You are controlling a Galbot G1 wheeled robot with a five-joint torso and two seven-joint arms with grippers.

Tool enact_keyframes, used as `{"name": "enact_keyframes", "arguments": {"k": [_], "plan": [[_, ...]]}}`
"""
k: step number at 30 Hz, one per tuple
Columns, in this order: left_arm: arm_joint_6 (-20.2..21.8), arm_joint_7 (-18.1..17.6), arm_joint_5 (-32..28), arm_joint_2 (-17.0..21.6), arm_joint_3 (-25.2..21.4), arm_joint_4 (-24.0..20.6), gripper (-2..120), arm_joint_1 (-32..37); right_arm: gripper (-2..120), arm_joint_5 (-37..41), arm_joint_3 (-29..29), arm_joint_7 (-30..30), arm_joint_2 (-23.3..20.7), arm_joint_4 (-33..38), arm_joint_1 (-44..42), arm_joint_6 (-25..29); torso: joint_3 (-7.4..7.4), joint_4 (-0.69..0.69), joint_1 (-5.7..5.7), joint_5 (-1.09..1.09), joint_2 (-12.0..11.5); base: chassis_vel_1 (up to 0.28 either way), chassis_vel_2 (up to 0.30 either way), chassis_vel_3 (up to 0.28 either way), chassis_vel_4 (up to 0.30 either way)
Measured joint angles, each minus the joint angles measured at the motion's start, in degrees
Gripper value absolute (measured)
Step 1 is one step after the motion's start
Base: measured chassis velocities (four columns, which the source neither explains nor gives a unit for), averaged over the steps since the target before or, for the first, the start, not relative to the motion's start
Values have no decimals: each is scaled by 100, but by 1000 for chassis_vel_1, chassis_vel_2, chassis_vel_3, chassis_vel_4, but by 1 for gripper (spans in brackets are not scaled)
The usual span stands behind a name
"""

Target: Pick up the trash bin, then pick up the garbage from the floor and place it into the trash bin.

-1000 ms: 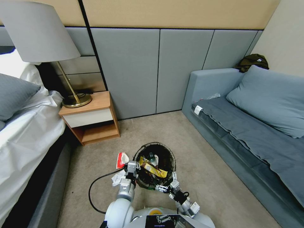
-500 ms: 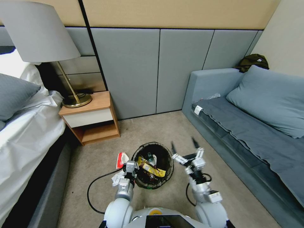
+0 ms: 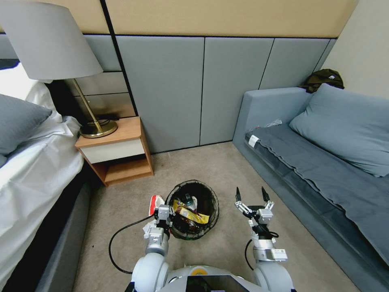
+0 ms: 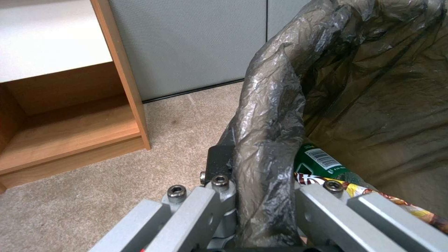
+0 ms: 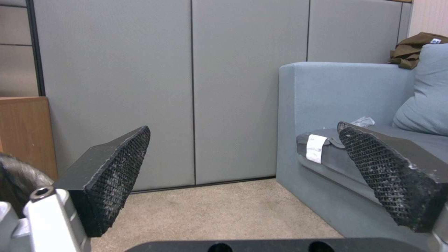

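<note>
The trash bin [image 3: 210, 198], round with a black bag liner, hangs low over the carpet in front of me. My left gripper [image 3: 164, 213] is shut on its left rim; the left wrist view shows the fingers [image 4: 218, 164] clamped over the crumpled liner [image 4: 271, 133]. Inside the bin lie a yellow snack wrapper [image 3: 190, 215] and a green bottle [image 4: 322, 162]. A red-and-white paper cup [image 3: 154, 202] lies on the floor just left of the bin. My right gripper [image 3: 251, 194] is open and holds nothing, raised to the right of the bin, with its pads [image 5: 117, 171] spread wide.
A wooden nightstand [image 3: 117, 152] with a brass lamp [image 3: 95, 125] stands at the back left, next to the bed [image 3: 32, 170]. A blue-grey sofa [image 3: 324, 162] runs along the right. A black cable [image 3: 115, 243] loops out from my left arm over the carpet.
My right gripper left the bin's near rim, swung to the right and rose, now open. The bin shifted slightly left in the left gripper's hold.
</note>
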Motion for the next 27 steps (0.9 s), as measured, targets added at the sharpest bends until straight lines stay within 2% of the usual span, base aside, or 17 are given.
{"name": "enact_keyframes", "arguments": {"k": [19, 27], "plan": [[-25, 29, 7, -9, 28, -6, 1, -9, 100, 46, 21, -25, -48, 26, 81, -61, 0, 3, 0, -1, 0, 46, 44, 37, 40], [-44, 31, 7, -9, 60, -5, 1, -5, 100, 57, 17, -27, -52, 26, 90, -95, 0, -1, 0, 0, 0, 15, 11, 19, 14]]}}
